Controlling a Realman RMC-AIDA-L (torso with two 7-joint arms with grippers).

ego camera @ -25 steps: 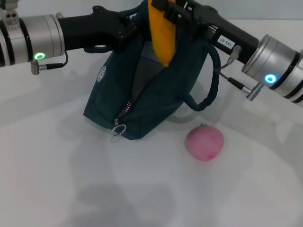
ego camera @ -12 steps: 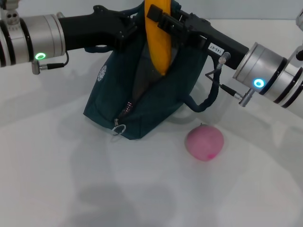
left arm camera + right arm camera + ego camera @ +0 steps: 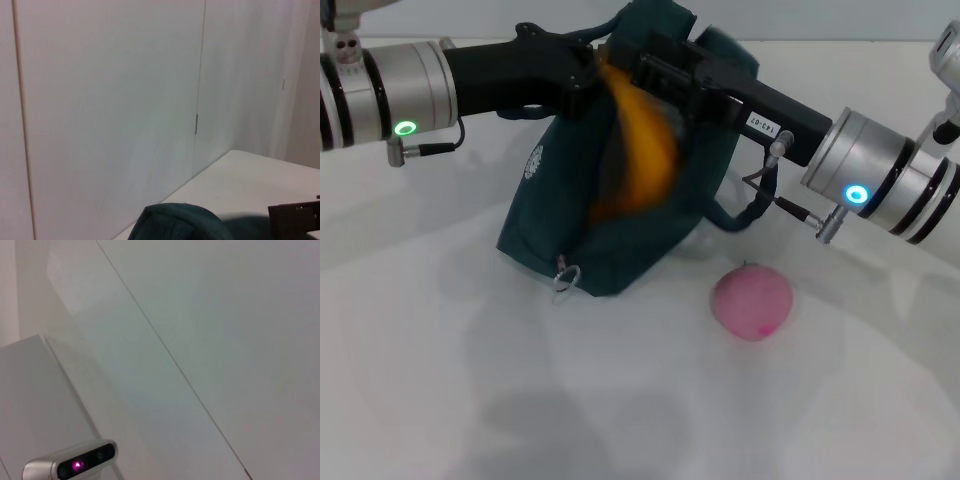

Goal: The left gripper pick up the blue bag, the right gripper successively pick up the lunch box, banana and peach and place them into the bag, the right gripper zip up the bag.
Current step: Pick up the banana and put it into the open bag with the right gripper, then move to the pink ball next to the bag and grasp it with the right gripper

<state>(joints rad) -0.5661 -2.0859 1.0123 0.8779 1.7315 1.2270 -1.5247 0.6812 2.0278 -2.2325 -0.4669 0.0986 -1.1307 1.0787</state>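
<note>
Left gripper (image 3: 582,72) clamped on the bag (image 3: 545,215) at its upper rim, holding the mouth open from the robot's left side. Right gripper (image 3: 642,62) positioned directly over that mouth. Banana (image 3: 635,155) seen blurred within the opening, long axis running down and slightly toward the robot's right, upper end just under the right gripper. The right gripper's fingers are opening, releasing the banana. Lunch box not visible; presumably inside the bag, unconfirmed. Peach (image 3: 752,301) resting on the table (image 3: 640,420), near the bag's base, below and to the right of the right gripper, on the right arm's own side and well clear of the left arm. Zipper pull (image 3: 563,274) hanging at the bag's lower front corner; bag unzipped. Wrist views show mostly walls and a bag edge.
</note>
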